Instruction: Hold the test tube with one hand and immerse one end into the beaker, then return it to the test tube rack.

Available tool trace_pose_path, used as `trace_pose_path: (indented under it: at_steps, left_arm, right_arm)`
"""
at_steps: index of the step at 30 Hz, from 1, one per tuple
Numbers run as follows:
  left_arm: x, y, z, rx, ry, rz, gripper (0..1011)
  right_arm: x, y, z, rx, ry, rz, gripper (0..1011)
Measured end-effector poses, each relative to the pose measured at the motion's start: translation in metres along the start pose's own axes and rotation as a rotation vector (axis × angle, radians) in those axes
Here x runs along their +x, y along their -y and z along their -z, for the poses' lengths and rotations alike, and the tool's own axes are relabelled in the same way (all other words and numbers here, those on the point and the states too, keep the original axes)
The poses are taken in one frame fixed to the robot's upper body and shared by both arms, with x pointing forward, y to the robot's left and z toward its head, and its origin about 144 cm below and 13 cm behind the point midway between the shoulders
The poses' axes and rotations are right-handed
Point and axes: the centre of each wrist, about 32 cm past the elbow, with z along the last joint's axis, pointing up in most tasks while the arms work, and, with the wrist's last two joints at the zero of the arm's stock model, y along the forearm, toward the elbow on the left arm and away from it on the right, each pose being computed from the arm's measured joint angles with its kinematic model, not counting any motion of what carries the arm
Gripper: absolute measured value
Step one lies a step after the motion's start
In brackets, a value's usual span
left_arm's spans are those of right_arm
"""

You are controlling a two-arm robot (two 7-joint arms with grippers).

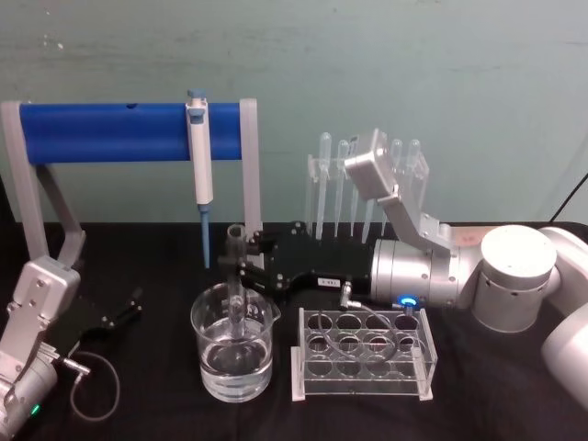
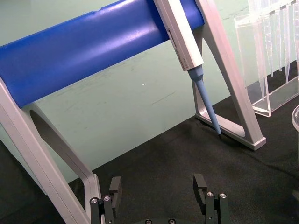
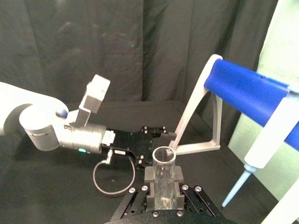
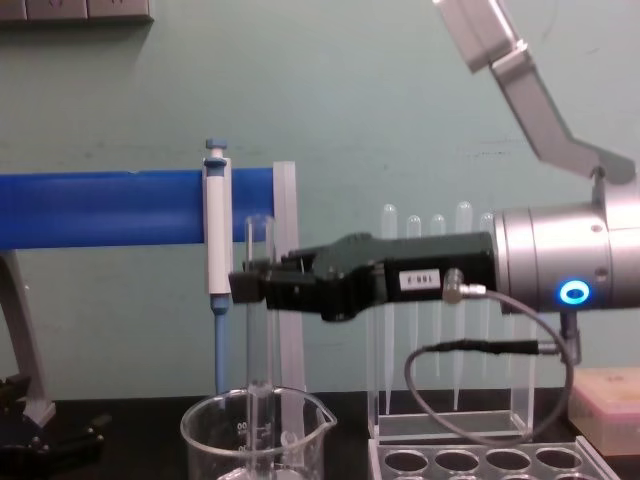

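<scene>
The test tube [image 1: 237, 287] stands upright with my right gripper [image 1: 241, 267] shut on its upper part. Its lower end is inside the beaker [image 1: 209, 342], down near the surface of the clear liquid; I cannot tell whether it is dipped in. From the side, the test tube [image 4: 258, 340] runs from the right gripper [image 4: 250, 286] down into the beaker [image 4: 205, 432]. In the right wrist view the open rim of the test tube [image 3: 164, 161] sits between the pads. My left gripper [image 1: 131, 308] rests open on the table at the left, its fingers [image 2: 115, 185] wide apart with nothing between them.
A blue bar stand [image 1: 119, 130] behind the beaker carries a blue-and-white pipettor [image 1: 200, 165]. Right of the beaker stands a clear multi-hole tube rack [image 1: 363, 354], and a holder of thin pipettes [image 1: 335, 188] is at the back. A pink box [image 4: 608, 392] lies far right.
</scene>
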Motion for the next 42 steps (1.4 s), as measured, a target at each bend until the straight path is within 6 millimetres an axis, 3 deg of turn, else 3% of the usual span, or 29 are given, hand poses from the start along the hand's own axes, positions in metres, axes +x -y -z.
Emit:
trace_pose_path:
  at_steps: [27,42]
  left_arm:
    - [0.0,0.0,0.0,0.0,0.0,0.0,1000]
    - [0.0,0.0,0.0,0.0,0.0,0.0,1000]
  right_arm:
    - [-0.001,0.032,-0.066,0.061,0.038,0.018,224]
    - [-0.018,0.062,-0.067,0.042,0.037,0.044,224]
